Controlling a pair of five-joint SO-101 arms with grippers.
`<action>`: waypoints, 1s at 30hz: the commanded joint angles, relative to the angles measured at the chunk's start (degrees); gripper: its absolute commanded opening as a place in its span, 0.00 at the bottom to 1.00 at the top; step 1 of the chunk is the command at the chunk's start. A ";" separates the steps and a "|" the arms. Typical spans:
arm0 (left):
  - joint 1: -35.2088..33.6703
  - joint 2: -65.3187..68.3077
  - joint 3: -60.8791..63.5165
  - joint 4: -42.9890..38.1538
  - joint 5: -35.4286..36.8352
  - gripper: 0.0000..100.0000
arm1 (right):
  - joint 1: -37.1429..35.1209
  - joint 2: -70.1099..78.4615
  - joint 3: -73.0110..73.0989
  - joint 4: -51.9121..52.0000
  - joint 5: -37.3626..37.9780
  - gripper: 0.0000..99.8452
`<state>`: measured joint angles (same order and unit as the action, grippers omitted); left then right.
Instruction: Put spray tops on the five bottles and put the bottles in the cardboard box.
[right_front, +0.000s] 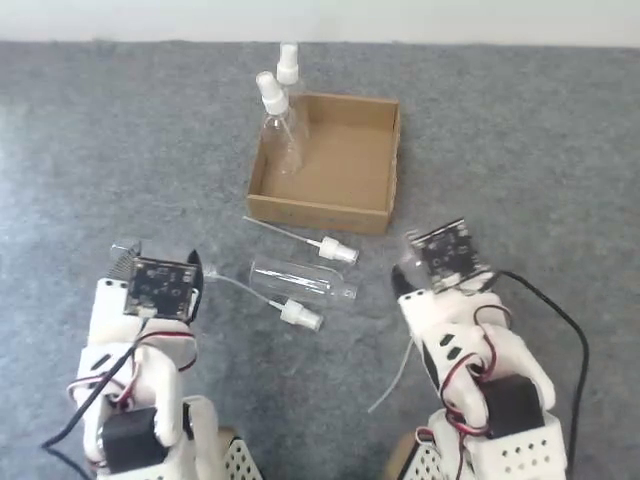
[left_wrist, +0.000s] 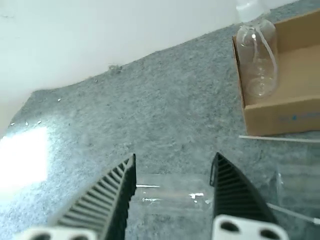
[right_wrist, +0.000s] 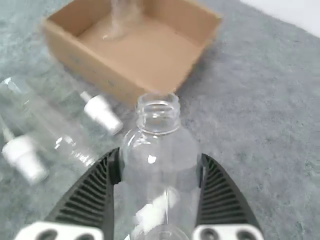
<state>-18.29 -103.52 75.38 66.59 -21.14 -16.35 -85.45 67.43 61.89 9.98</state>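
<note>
At the 5 o'clock side of the tabletop (right_front: 560, 140), my right claw (right_wrist: 160, 157) is clamped on an uncapped bottle (right_wrist: 158, 145). It grips the body, and the open neck points toward the cardboard box (right_front: 320, 213) at 12 o'clock. At 7 o'clock, my left claw (left_wrist: 172, 182) is spread, with a second bottle (left_wrist: 170, 194) lying between its fingers; contact cannot be confirmed. A third bottle (right_front: 300, 279) lies at the centre. The upper spray top (right_front: 338, 251) lies at its 1 o'clock and the lower spray top (right_front: 301, 316) at its 6 o'clock. A near capped bottle (right_front: 277, 125) and a far capped bottle (right_front: 289, 65) stand at the box's 11 o'clock corner.

Probable faults from here:
- Slip or rotation. The held bottle is smooth and round, so pressure on the neck may turn it in the grip.
- Tube miss. Each spray top trails a long thin tube, and a small misalignment would send it past the narrow neck.
- Roll-away. The lying bottles may roll if nudged.
- Knock-over. Careless loading near 11 o'clock may topple the standing bottles.
</note>
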 joint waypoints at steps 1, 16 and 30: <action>3.43 -0.79 -3.65 2.90 -2.20 0.23 | 5.67 -1.19 -0.79 -3.21 -2.20 0.05; 12.66 -0.70 -3.82 9.49 -8.88 0.20 | 13.67 -0.57 -0.62 -7.08 -5.63 0.05; 12.75 -0.70 -3.82 10.99 -10.81 0.20 | 13.76 -0.57 -0.53 -7.52 -5.45 0.05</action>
<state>-5.89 -103.52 74.59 76.79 -31.52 -3.16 -85.45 67.43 56.26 4.79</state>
